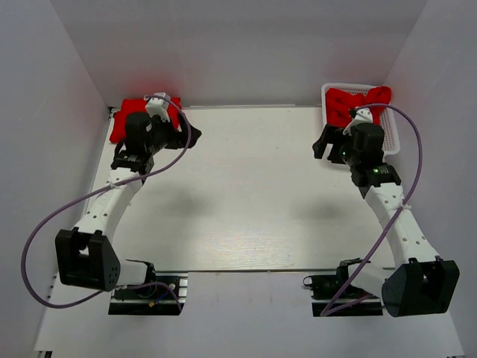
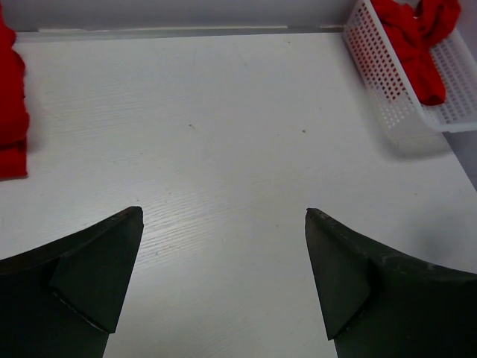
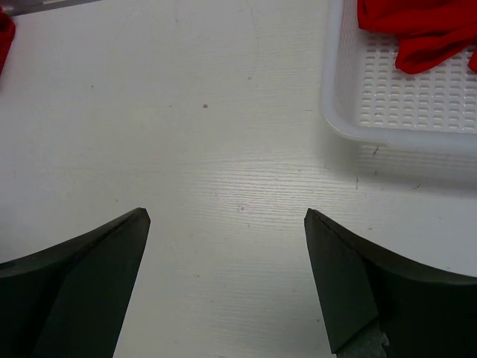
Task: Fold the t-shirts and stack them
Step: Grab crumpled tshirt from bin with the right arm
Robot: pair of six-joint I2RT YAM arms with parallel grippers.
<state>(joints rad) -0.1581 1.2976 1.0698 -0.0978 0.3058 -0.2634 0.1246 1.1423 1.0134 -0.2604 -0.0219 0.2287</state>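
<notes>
Gaping: left gripper beside folded t-shirts; right gripper near crumpled t-shirts in basket

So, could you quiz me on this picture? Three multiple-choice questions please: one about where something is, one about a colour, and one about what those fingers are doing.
1. Where is the white mesh basket?
A. At the far right corner of the table
B. In the middle of it
C. At the near edge

2. What colour are the t-shirts?
A. Blue
B. Red
C. Green

3. How do the left arm's fingers stand?
A. Clamped on a shirt
B. Shut and empty
C. Wide apart, holding nothing

Answers:
1. A, the top view shows the basket in the far right corner.
2. B, the cloth in the basket is bright red.
3. C, the left wrist view shows only bare table between them.
</notes>
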